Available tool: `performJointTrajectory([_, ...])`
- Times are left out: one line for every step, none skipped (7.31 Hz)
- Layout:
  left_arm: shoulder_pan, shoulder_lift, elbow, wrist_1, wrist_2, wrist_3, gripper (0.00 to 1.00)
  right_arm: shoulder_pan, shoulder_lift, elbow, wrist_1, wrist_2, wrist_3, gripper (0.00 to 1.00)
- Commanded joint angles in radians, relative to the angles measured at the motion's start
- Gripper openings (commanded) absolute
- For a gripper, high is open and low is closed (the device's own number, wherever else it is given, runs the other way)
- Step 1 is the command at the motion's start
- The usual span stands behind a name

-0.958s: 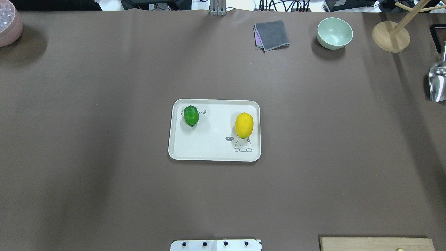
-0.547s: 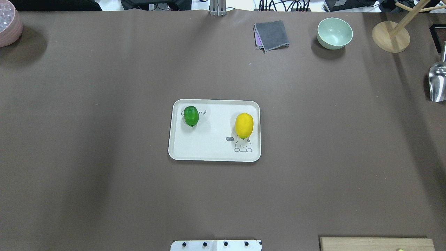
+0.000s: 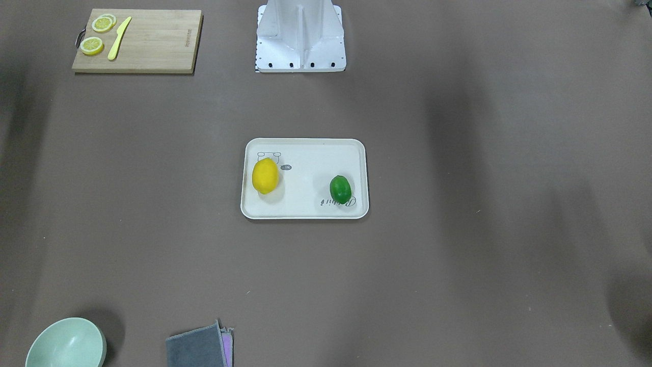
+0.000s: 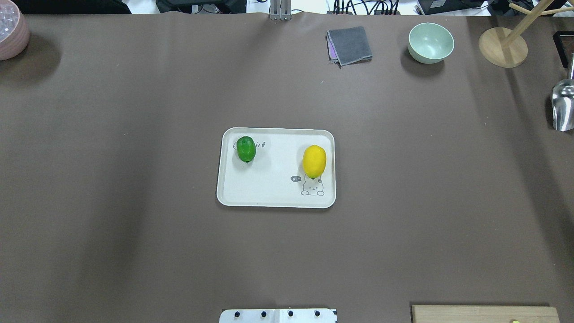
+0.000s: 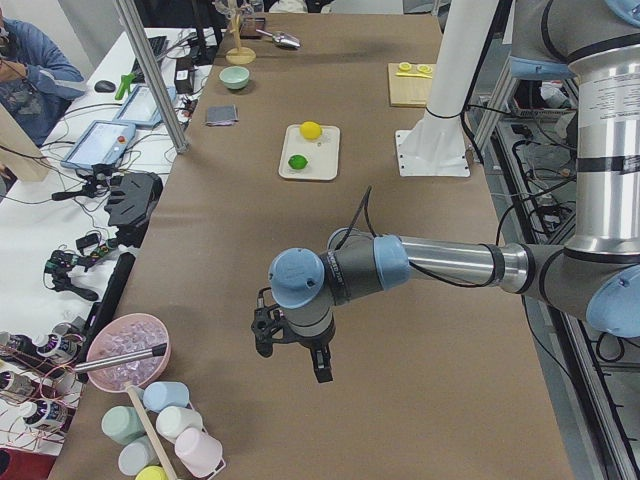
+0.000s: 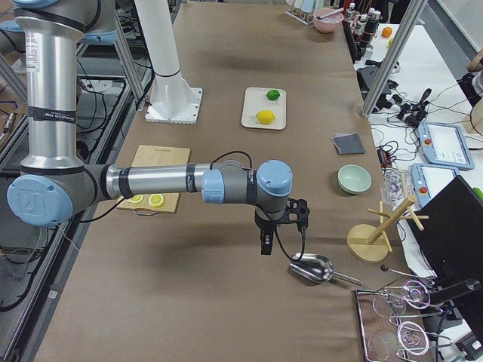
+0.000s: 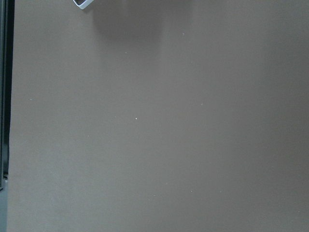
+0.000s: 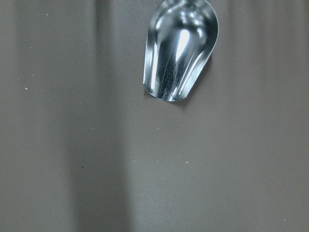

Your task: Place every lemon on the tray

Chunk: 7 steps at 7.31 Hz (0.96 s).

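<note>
- Left gripper is seen only from the side camera at the table's left end, so whether its jaws are spread or pressed together cannot be told.
- The left arm is stretched level out from the robot's edge over the left end of the table. Its wrist is bent so that the gripper points down at bare brown surface, which fills the left wrist view.
- The right gripper is likewise seen only from the side camera at the table's right end, and its state cannot be told.
- The right arm is held level over the right end, with the wrist turned down. A metal scoop lies on the table just beside the gripper, towards the far right corner.
- The tray lies flat at the middle of the table, well apart from every edge and from both grippers.
- Both lemons lie on it, apart from each other: the yellow lemon by its right rim, the green lemon in its far left corner.
- A small bubble reading "hi" is printed beside an animal drawing, whose top is covered by the yellow lemon.
- Cursive lettering is partly hidden by the green lemon and cannot be read in full.
- A cutting board at the near right corner carries a stamp too small to read.
</note>
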Motion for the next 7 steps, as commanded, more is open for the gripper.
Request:
performJointTrajectory([0.001,0.004,-0.008,-0.061,0.007,0.003,0.98,0.000,0.000,0.000,0.000,0.000,0.001,1.00])
performJointTrajectory([0.001,0.006,-0.008,-0.061,0.009,0.003,0.98,0.000,0.000,0.000,0.000,0.000,0.000,1.00])
performJointTrajectory([0.001,0.006,-0.009,-0.061,0.009,0.003,0.98,0.000,0.000,0.000,0.000,0.000,0.000,1.00])
performJointTrajectory([0.001,0.006,-0.010,-0.061,0.009,0.003,0.98,0.000,0.000,0.000,0.000,0.000,0.001,1.00])
performJointTrajectory([0.001,0.006,-0.011,-0.060,0.009,0.003,0.98,0.000,0.000,0.000,0.000,0.000,0.001,1.00])
performJointTrajectory([0.001,0.006,-0.011,-0.060,0.010,0.003,0.98,0.000,0.000,0.000,0.000,0.000,0.001,1.00])
performJointTrajectory([0.002,0.006,-0.011,-0.058,0.010,0.003,0.98,0.000,0.000,0.002,0.000,0.000,0.001,1.00])
